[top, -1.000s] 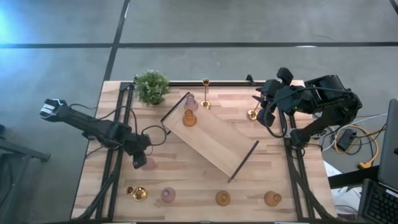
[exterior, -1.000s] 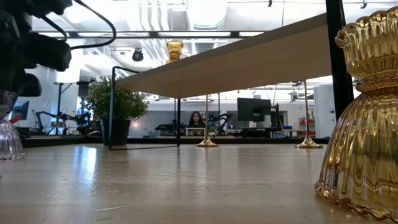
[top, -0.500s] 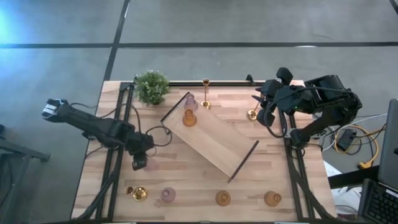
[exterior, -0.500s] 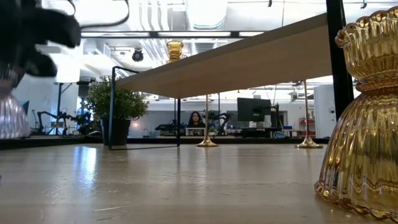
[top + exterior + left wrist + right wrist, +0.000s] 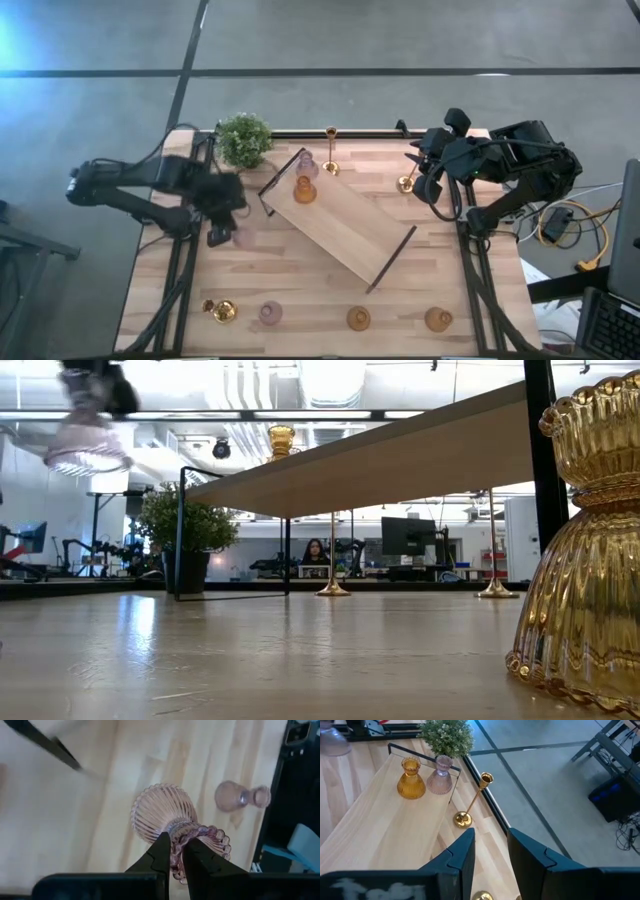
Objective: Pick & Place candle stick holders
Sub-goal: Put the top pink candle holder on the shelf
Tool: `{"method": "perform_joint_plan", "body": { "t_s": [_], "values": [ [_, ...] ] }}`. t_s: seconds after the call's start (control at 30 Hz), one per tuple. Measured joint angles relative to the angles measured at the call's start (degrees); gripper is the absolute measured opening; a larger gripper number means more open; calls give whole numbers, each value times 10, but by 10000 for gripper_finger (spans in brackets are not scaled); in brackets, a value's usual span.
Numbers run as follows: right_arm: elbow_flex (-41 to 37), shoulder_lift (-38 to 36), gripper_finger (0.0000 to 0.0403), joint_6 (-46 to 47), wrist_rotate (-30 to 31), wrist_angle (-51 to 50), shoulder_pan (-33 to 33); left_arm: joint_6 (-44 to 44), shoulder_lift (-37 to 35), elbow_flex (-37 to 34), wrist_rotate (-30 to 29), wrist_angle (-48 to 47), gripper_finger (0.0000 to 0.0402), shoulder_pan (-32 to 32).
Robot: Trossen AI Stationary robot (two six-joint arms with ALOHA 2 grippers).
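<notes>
Left gripper [image 5: 172, 857] clenched on neck of pink holder [image 5: 165, 815], lifted clear of table [image 5: 300, 290], just off tray's [image 5: 345, 230] left end, near plant [image 5: 244, 139]. Right gripper [image 5: 490, 852] at table's back-right, fingers apart, gripping nothing, gold holder [image 5: 405, 183] just beside it. On tray: amber holder [image 5: 304, 189] and another pink one [image 5: 306, 166] side by side. More holders along front edge, one pink [image 5: 270, 313].

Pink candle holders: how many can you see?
3. The first pink holder stands on the wood tray beside an orange holder. The second pink holder is pinched in the left claw, off the table. The third pink holder sits near the table's edge. More may be hidden.
</notes>
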Motion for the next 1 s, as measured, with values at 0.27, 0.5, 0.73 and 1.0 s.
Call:
{"method": "perform_joint_plan", "body": {
  "t_s": [0.27, 0.5, 0.73, 1.0],
  "values": [
    [0, 0, 116, 0, 0, -1, 0, 153, 139, 164, 15, -92, 32, 98],
    [0, 0, 120, 0, 0, -7, 0, 230, 248, 283, 4, -131, 32, 121],
    [0, 0, 114, 0, 0, -8, 0, 278, 303, 336, -8, -134, 32, 139],
    [0, 0, 122, -8, 0, -8, 0, 307, 331, 343, -21, -134, 32, 180]
  ]
}}
